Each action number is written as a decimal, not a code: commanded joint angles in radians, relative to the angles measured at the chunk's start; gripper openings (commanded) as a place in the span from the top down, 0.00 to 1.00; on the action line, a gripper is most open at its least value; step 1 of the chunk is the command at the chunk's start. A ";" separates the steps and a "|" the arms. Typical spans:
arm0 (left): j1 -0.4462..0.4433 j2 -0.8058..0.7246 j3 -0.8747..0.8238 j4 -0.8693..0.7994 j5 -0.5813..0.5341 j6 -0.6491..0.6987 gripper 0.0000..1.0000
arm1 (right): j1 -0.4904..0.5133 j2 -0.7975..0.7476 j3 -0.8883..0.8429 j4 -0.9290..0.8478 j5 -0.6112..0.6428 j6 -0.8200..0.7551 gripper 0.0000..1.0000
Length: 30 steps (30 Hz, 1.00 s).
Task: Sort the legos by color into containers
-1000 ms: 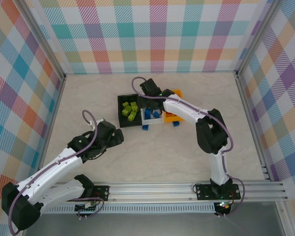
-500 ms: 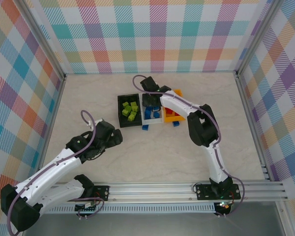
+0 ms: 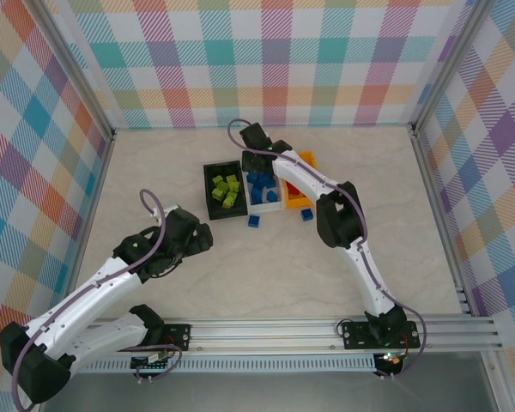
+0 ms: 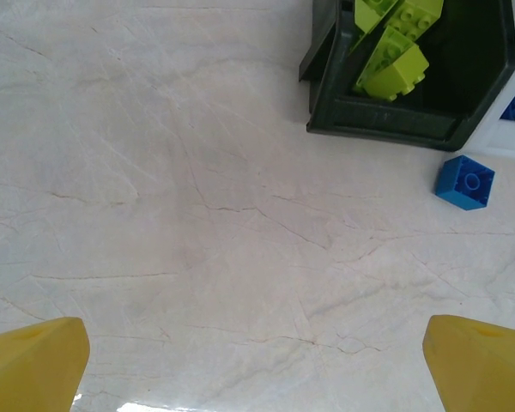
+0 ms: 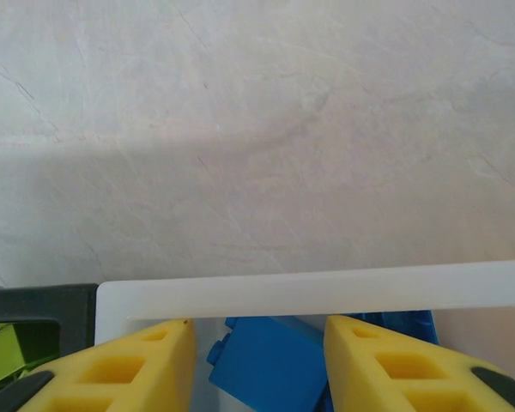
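Blue legos (image 3: 260,182) newly unobscured

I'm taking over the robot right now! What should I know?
Left end effector: open, empty, above the table near the black bin.
Right end effector: over the white bin, a blue brick between its jaws; grip unclear.
Done: green legos in black, blue legos in white, red legos in the orange bin.
To do: two loose blue bricks on the table, for white.
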 commanded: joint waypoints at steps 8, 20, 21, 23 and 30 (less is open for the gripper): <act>0.037 0.044 0.019 -0.012 -0.008 0.043 0.00 | -0.022 0.130 0.222 0.007 -0.045 0.017 0.49; 0.042 0.035 0.020 0.024 0.032 0.038 0.00 | 0.001 -0.358 -0.333 0.282 -0.098 -0.037 0.21; 0.043 0.037 0.021 0.028 0.038 0.035 0.00 | 0.001 -0.412 -0.410 0.293 -0.102 -0.038 0.19; 0.043 0.040 0.019 0.035 0.049 0.030 0.00 | -0.002 -0.502 -0.541 0.299 -0.094 -0.030 0.17; 0.043 0.035 -0.005 0.055 0.056 0.011 0.00 | -0.048 -0.740 -1.002 0.266 -0.047 0.046 0.14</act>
